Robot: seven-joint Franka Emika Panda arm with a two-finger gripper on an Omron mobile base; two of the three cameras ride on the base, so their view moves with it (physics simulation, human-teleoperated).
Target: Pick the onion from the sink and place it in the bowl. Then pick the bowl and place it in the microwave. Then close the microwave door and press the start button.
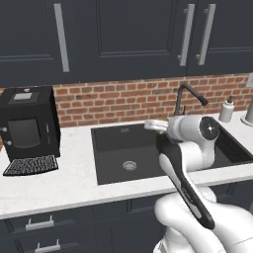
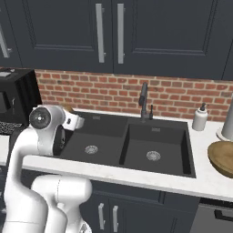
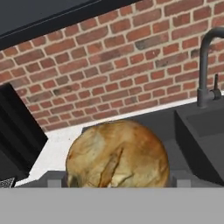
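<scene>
- Step in hand, as judged: carrying the onion (image 3: 117, 154) from the sink (image 2: 136, 152) toward the bowl (image 2: 223, 157), with the drop into the bowl not yet made.
- Onion: large in the hand view at 6 o'clock, golden-brown and papery, sitting between the two dark finger tips (image 3: 54, 180) at its lower sides.
- Tool (image 1: 157, 125): jaws stand wide and appear clamped on the onion, which seems to fill the gap from tip to tip; in the left base view the tool sits above the sink's back edge, pointing toward the brick wall (image 1: 123, 99).
- Sink: matte black, two basins, each with a silver drain (image 2: 91, 149); both basins lie bare in the right base view.
- Bowl: light-brown wood, on the desk (image 2: 200, 179) at 3 o'clock in the right base view, well apart from the tool, beyond the right basin.
- Advice: keep the grip steady on the round, slippery skin; travel high enough to clear the faucet (image 2: 144, 102) and the soap bottle (image 2: 200, 118); centre over the bowl before parting the jaws, and release low so the onion does not bounce out.
- Risk: a wide swing may roll the onion out between the tips.
</scene>
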